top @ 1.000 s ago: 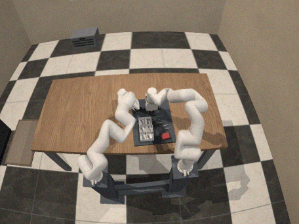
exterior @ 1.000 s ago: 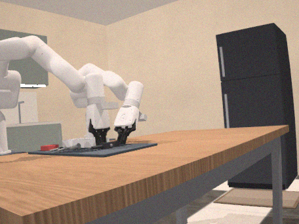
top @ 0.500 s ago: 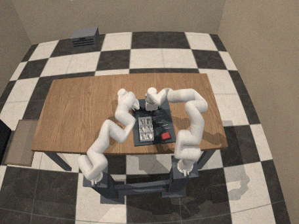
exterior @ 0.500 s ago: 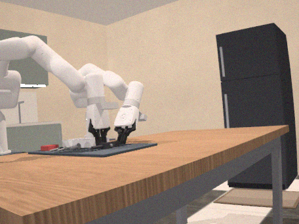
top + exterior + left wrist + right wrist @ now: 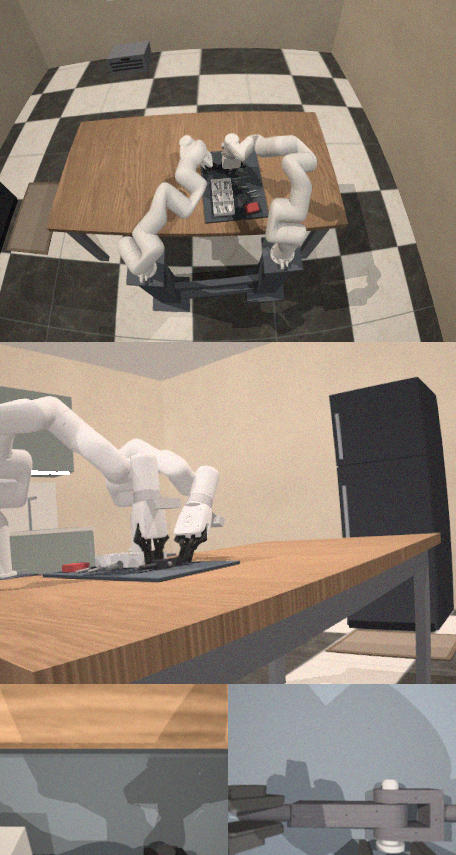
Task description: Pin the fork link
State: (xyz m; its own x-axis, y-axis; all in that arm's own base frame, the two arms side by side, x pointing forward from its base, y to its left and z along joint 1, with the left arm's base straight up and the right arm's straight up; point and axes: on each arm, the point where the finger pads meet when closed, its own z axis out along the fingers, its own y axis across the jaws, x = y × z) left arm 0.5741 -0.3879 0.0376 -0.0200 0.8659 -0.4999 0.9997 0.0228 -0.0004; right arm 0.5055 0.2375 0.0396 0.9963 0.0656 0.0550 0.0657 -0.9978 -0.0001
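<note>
In the right wrist view the fork link lies at the right, with the eye plate between its cheeks. The pin passes across both parts; its tip stands out beyond the upper cheek. Its head is at or very close to the lower cheek, on the side towards the parts box. My left gripper is shut on the narrow end of the eye plate. My right gripper is partly open, its fingertips around the pin's head at the frame's bottom. Any small gap under the head cannot be judged.
The parts box with small parts in its compartments stands on the dark mat, on the robot's side of the grippers. A red block and several thin metal pieces lie beside it. The two grippers stand close together.
</note>
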